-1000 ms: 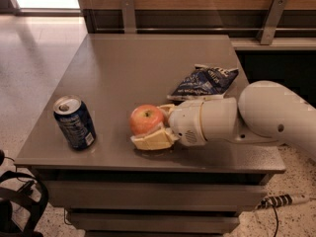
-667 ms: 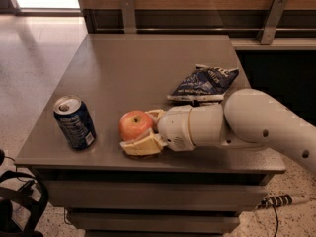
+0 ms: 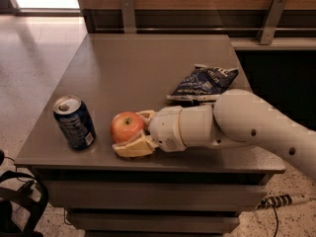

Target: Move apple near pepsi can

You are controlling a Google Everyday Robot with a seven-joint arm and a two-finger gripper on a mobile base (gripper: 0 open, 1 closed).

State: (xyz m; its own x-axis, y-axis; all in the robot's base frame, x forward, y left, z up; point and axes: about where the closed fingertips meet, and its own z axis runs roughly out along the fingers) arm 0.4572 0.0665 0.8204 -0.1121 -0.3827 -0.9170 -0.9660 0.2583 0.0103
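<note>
Beside pepsi can (image 3: 74, 123), tool (image 3: 130, 132) releases apple (image 3: 126, 126).

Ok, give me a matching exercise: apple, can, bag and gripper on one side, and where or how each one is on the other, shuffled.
1. apple
2. can
3. bag
4. gripper

A. dark blue and white, lying behind the arm
B. upright, leftmost in view
C. red-orange, between two fingers
D. pale, near the table's front edge, opening around the apple

Pairs: 1-C, 2-B, 3-A, 4-D
</note>
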